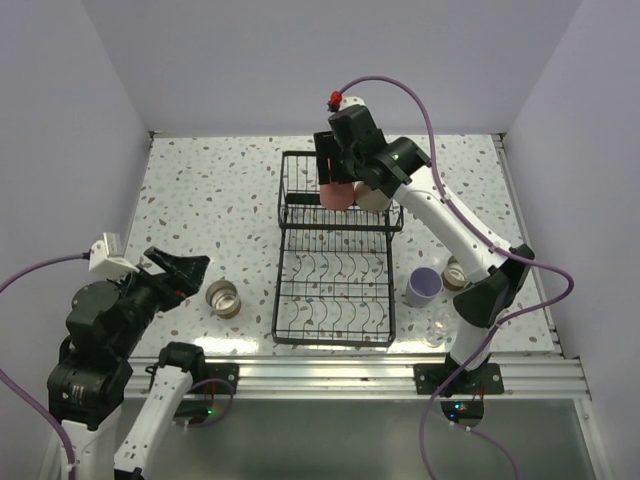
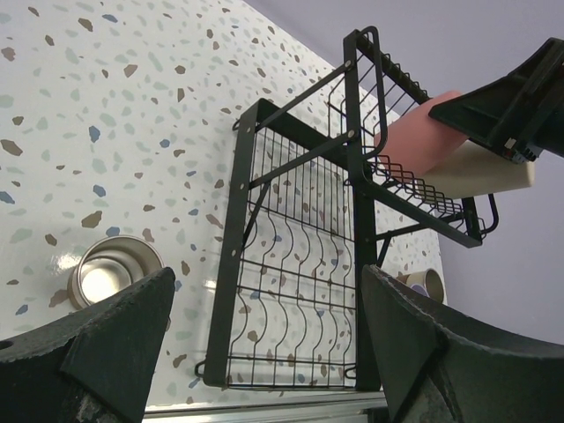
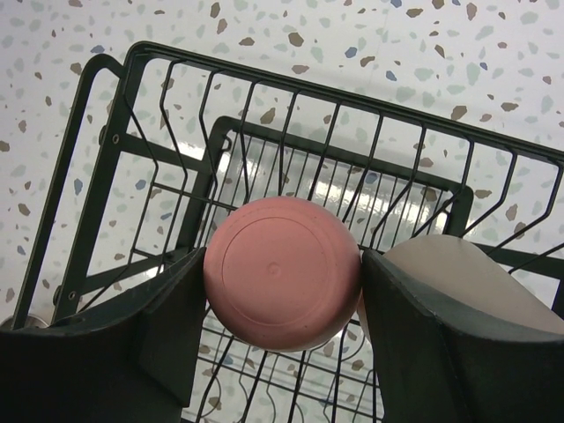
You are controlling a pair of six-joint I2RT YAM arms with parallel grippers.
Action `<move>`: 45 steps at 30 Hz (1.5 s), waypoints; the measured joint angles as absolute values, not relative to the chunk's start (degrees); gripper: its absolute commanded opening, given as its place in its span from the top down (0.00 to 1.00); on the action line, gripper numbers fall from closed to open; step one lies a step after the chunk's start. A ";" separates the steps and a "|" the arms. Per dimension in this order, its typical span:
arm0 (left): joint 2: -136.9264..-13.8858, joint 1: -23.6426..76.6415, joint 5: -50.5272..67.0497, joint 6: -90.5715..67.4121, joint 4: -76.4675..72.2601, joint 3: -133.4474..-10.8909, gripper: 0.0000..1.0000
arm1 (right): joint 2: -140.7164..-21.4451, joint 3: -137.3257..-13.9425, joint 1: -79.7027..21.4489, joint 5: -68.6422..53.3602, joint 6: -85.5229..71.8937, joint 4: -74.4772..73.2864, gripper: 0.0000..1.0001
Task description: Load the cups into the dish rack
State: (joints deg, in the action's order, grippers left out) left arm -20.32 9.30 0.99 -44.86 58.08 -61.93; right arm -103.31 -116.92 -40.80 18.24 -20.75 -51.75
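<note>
Between right gripper (image 3: 282, 264) jaws, gripped: pink cup (image 3: 282, 291), its base facing the wrist camera, at raised basket of rack (image 2: 357, 220), beside beige cup (image 3: 458, 273). Wide and empty, left gripper (image 2: 269, 273) near tan cup (image 2: 110, 273) on table (image 1: 200, 190). Only from top: lavender cup (image 1: 423, 287), glass (image 1: 436, 330), right of rack.

Bright, even light falls from above, leaving only faint, soft shadows on the bench (image 1: 220, 190) under the rack (image 1: 335, 270). In the right wrist view a white glare streak lies on the bench behind the rack wires. The left wrist view shows a paler sheen beside a tan cup (image 2: 110, 273).
</note>
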 measured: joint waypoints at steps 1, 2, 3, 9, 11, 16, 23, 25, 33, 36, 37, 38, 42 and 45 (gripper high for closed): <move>-20.49 9.30 1.02 -44.86 57.95 -61.89 0.11 | -103.31 -116.92 -40.80 18.13 -20.73 -51.72 0.64; -20.67 9.30 1.02 -44.84 57.89 -61.87 0.11 | -103.31 -116.92 -40.80 18.02 -20.73 -51.72 0.58; -20.84 9.30 1.04 -44.84 57.89 -61.82 0.11 | -103.31 -116.92 -40.80 17.87 -20.71 -51.77 0.52; -22.35 9.30 1.28 -44.36 57.87 -61.54 0.11 | -103.31 -116.95 -40.51 16.67 -20.82 -51.77 0.22; -22.85 9.30 1.32 -44.16 57.82 -61.54 0.11 | -103.33 -116.95 -40.49 15.84 -20.84 -51.90 0.15; -24.01 9.30 1.69 -43.77 57.52 -61.54 0.11 | -103.33 -116.95 -40.07 14.92 -20.69 -52.27 0.02; -24.69 9.30 1.93 -43.66 57.36 -61.54 0.11 | -103.33 -117.34 -39.81 13.32 -20.75 -52.31 0.02; -24.69 9.30 1.98 -43.66 57.30 -61.54 0.11 | -103.33 -118.34 -39.79 12.49 -20.75 -52.38 0.02; -25.17 9.30 2.55 -43.24 57.01 -61.54 0.11 | -101.45 -121.89 -39.79 9.74 -21.61 -52.14 0.02; -25.43 9.30 2.76 -42.83 56.93 -61.54 0.12 | -99.09 -122.06 -39.79 9.34 -21.93 -51.79 0.02; -25.54 9.30 2.76 -42.76 56.88 -61.54 0.13 | -98.15 -122.21 -39.79 9.28 -22.04 -51.72 0.02; -25.69 9.30 2.76 -42.68 56.86 -61.54 0.14 | -97.19 -122.30 -39.79 9.13 -22.06 -51.55 0.02; -27.35 9.30 2.50 -42.41 57.14 -61.52 0.23 | -92.49 -122.17 -39.86 7.90 -22.41 -51.11 0.02; -31.09 9.30 2.33 -42.17 58.08 -60.97 0.31 | -86.37 -117.95 -40.12 7.75 -22.76 -49.41 0.02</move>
State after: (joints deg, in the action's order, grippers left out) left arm -31.09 9.30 2.33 -42.17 58.08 -60.97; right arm -86.37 -117.95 -40.12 7.75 -22.76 -49.41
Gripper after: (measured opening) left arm 0.733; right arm 0.983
